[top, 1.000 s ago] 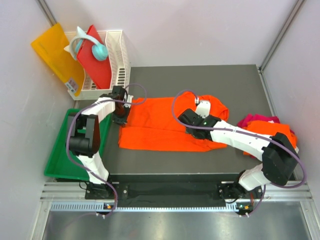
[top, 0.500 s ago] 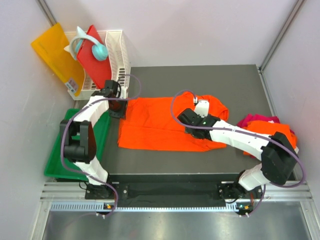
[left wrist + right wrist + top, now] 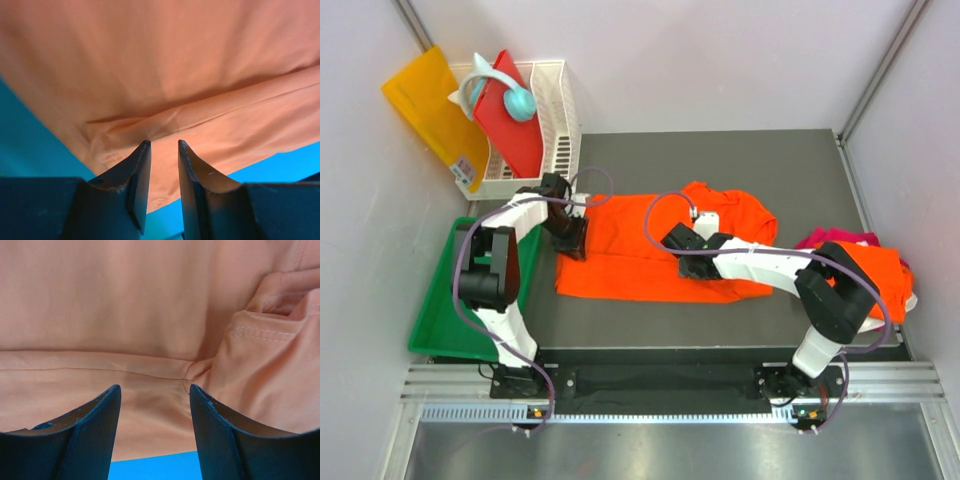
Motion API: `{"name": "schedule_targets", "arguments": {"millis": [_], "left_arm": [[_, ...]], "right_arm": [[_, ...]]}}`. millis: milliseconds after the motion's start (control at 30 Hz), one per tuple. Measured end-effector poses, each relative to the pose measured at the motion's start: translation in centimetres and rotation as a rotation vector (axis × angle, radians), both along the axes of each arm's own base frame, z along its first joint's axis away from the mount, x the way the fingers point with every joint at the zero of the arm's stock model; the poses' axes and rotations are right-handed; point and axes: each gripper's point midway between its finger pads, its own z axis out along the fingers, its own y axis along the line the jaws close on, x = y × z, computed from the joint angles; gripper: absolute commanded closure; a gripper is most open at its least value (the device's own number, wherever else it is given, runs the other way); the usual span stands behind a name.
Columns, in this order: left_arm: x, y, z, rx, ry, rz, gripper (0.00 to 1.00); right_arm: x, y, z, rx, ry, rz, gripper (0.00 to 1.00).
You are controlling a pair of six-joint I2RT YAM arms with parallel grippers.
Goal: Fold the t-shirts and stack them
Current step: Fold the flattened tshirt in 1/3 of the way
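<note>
A bright orange t-shirt point(image 3: 630, 250) lies spread on the dark table point(image 3: 720, 160), its front part folded into a long band. My left gripper point(image 3: 572, 243) hovers at the shirt's left edge. In the left wrist view the left gripper point(image 3: 164, 142) is open by a narrow gap over a crease in the t-shirt point(image 3: 175, 75), with nothing pinched. My right gripper point(image 3: 692, 268) is over the shirt's middle front. The right wrist view shows this gripper point(image 3: 155, 387) partly open above a fold seam of the t-shirt point(image 3: 125, 315). Another orange t-shirt point(image 3: 865, 270) and a magenta-pink one point(image 3: 832, 238) lie bunched at the table's right edge.
A white basket point(image 3: 558, 120) at the back left holds a red board point(image 3: 515, 130) and a teal object point(image 3: 515, 98). A yellow-orange sheet point(image 3: 425, 105) leans beside it. A green tray point(image 3: 440, 300) sits left of the table. Grey walls close in on three sides.
My left gripper went from shut to open, swung off to the back left, then returned to the shirt's left edge. My right gripper slid left toward the shirt's middle.
</note>
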Motion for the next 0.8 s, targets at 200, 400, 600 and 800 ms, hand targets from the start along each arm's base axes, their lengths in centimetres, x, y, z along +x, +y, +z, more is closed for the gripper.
{"name": "schedule_targets", "arguments": {"millis": [200, 400, 600, 800], "left_arm": [[-1.9, 0.7, -2.1, 0.038, 0.105, -0.001, 0.69], [-2.0, 1.2, -2.6, 0.068, 0.118, 0.005, 0.69], [-2.0, 1.0, -2.4, 0.06, 0.116, 0.0, 0.69], [-0.2, -0.6, 2.5, -0.046, -0.049, -0.038, 0.59]], "right_arm": [[-0.3, 0.2, -0.6, 0.011, 0.024, -0.01, 0.42], [-0.4, -0.5, -1.2, 0.008, 0.047, -0.048, 0.43], [-0.2, -1.1, -1.5, 0.0, 0.056, -0.068, 0.43], [2.4, -1.3, 3.3, 0.017, -0.044, -0.046, 0.41]]}}
